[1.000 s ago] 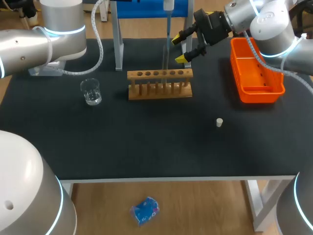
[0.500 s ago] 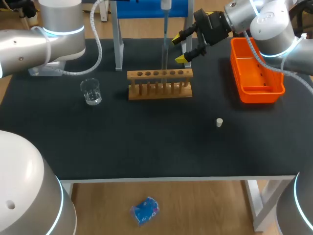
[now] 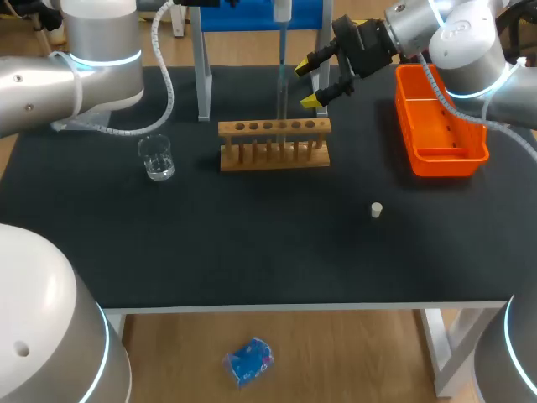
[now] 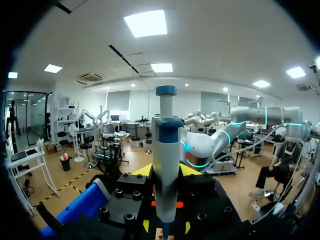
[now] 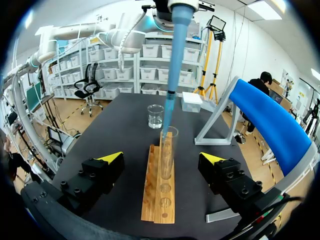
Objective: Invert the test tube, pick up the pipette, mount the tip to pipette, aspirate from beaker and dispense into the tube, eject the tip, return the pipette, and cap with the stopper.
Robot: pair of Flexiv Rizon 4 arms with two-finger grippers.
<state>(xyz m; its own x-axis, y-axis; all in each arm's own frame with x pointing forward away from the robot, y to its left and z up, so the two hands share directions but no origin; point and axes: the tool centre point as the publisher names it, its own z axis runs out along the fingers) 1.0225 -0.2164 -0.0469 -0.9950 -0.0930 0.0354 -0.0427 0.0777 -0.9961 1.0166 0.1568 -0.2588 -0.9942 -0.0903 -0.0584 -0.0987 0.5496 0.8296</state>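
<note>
Over the black table (image 3: 252, 252), head view: wooden rack (image 3: 274, 144) sits at 12 o'clock from the table's centre. The test tube (image 3: 284, 107) stands upright in one of its holes. The pipette (image 3: 281, 38) hangs above it with its long axis vertical, in line with the tube. The left arm (image 3: 75, 67) carries it; the hand itself is out of this view. Right gripper (image 3: 309, 85) waits at 1 o'clock of the rack, fingers wide, holding nothing. Beaker (image 3: 156, 157) at 9 o'clock of the rack, orange bin (image 3: 440, 155) at 3 o'clock, stopper (image 3: 377, 210) at 4 o'clock, well apart. Blue-topped stand (image 3: 201, 75) at 11 o'clock, behind the rack.

Left wrist view: left gripper (image 4: 165, 222) is clamped on the pipette (image 4: 166, 160), plunger end away from the fingers. Little of the table shows.

Right wrist view: right gripper (image 5: 162, 159) is spread wide, with the rack (image 5: 159, 200) and test tube (image 5: 168, 150) between its fingers, touching neither. The pipette tip (image 5: 166, 112) comes down to the tube's mouth; how deep it goes I cannot tell. Beaker (image 5: 155, 116) at 12 o'clock, beyond the rack.

Judgement: dispense step. Any withdrawal should run straight up the tube's axis, since a sideways pull could tip the tube. The bin lies clear of the rack for ejecting. The right arm is nearer the stopper.
</note>
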